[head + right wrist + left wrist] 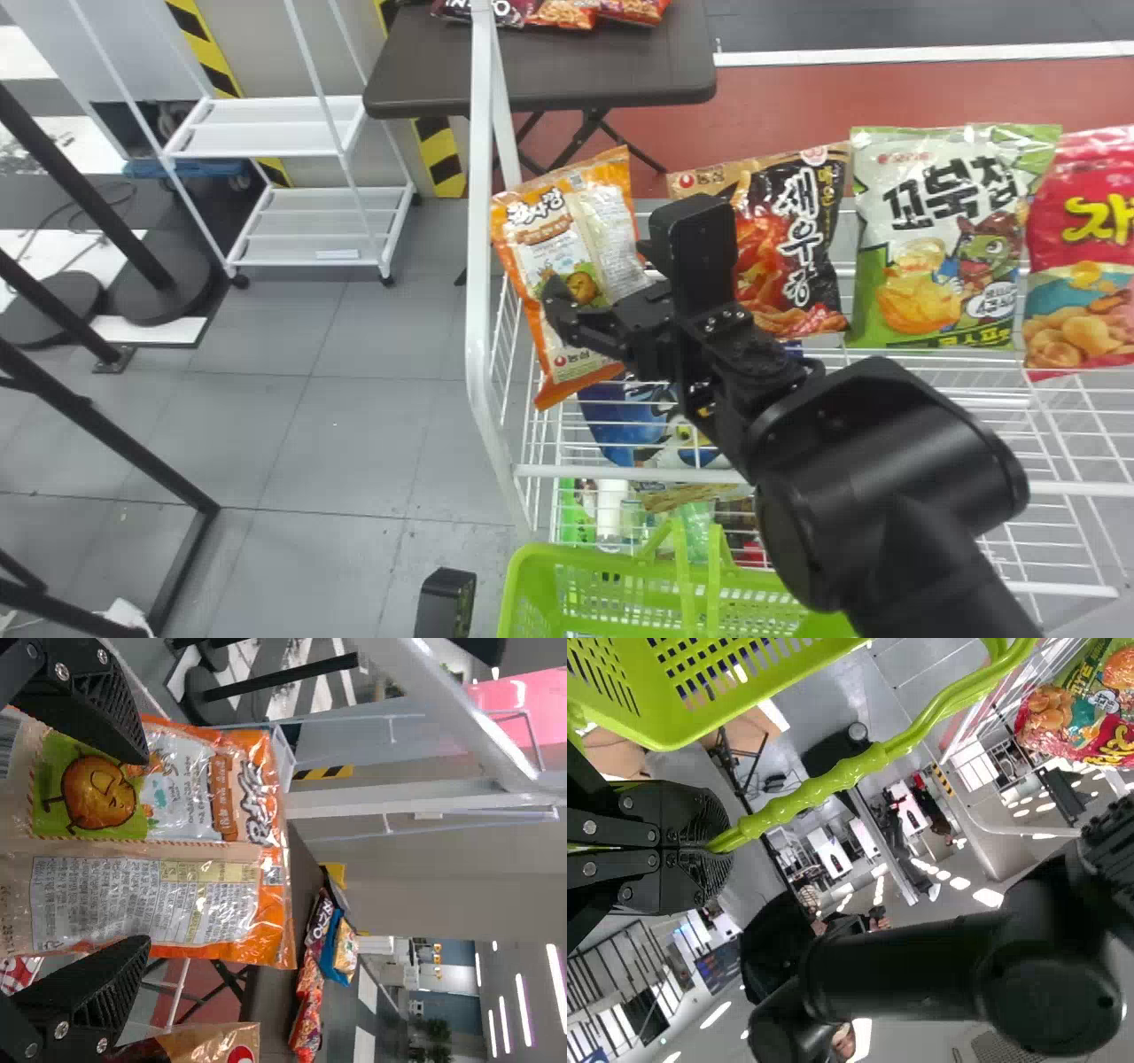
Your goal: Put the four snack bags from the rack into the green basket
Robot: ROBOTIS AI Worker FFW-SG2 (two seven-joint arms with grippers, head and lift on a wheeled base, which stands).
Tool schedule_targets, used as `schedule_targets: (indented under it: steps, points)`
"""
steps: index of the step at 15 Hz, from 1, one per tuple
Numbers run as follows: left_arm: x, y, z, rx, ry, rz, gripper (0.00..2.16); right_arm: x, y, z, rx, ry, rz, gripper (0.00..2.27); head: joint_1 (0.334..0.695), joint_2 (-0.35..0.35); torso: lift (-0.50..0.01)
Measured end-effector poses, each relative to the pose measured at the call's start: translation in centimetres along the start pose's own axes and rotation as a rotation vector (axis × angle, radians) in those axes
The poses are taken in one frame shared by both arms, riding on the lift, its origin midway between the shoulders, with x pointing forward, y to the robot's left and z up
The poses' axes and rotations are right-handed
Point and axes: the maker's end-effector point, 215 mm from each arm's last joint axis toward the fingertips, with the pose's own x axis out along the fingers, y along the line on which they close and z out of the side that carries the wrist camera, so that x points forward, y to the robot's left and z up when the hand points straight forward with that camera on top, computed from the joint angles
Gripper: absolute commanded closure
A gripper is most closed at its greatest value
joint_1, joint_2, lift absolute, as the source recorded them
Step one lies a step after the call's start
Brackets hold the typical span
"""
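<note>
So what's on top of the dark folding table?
Several snack bags lie along its far edge, one of them blue. In the head view the rack's white post covers a strip of tabletop, so anything behind it there can't be seen.

The right claw (600, 273) is spread out ahead, the left claw (446, 602) clamped together.

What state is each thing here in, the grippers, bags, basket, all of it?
Orange-and-white plastic snack bag: sealed, tilted.
Black plastic snack bag: sealed, upright, partly hidden.
Green-and-white plastic snack bag: sealed, upright.
Red plastic snack bag: sealed, upright.
Green plastic basket: handle raised.
Left gripper: shut on that handle.
Right gripper: open at the orange-and-white bag.
Dark folding table: unfolded.
</note>
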Motion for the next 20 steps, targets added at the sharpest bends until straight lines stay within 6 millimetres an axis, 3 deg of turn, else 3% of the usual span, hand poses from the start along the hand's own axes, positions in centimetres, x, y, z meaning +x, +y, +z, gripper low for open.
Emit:
schedule_targets:
  steps: [1, 2, 3, 4, 6, 10, 13, 20]
  points:
    - [-0.1, 0.0, 0.0, 0.001, -0.001, 0.0, 2.02, 0.4, 0.0, -0.7, 0.001, 0.033, 0.012, 0.5, 0.695, 0.136, -0.007]
    - [-0.1, 0.0, 0.1, 0.002, -0.002, 0.0, 2.02, 0.6, 0.2, -1.3, 0.003, 0.061, 0.028, 1.02, 0.695, 0.141, -0.007]
    - [-0.2, 0.0, 0.1, 0.002, -0.003, 0.001, 2.02, 0.6, 0.6, -2.1, 0.006, 0.089, 0.05, 1.83, 0.695, 0.145, -0.007]
    - [-0.2, 0.1, 0.1, 0.002, -0.004, 0.003, 2.02, 0.4, 1.1, -3.0, 0.011, 0.127, 0.074, 2.1, 0.695, 0.15, -0.007]
    - [-0.2, 0.2, 0.1, 0.001, -0.005, 0.007, 2.02, -0.3, 1.8, -3.4, 0.018, 0.155, 0.095, 2.13, 0.695, 0.155, -0.007]
    - [0.1, 0.1, 0.2, 0.001, -0.006, 0.004, 2.02, -3.0, 3.4, -1.2, -0.014, 0.09, 0.102, 2.16, 0.695, 0.168, -0.007]
    - [0.6, 0.0, 0.0, 0.003, 0.0, 0.004, 2.02, -5.4, 2.9, 0.1, -0.029, 0.033, 0.059, 2.16, 0.695, 0.14, -0.007]
    - [1.8, -0.2, -0.4, 0.013, 0.026, 0.008, 2.02, -14.7, 0.5, 0.1, -0.074, -0.03, -0.03, 2.16, 0.695, 0.01, -0.007]
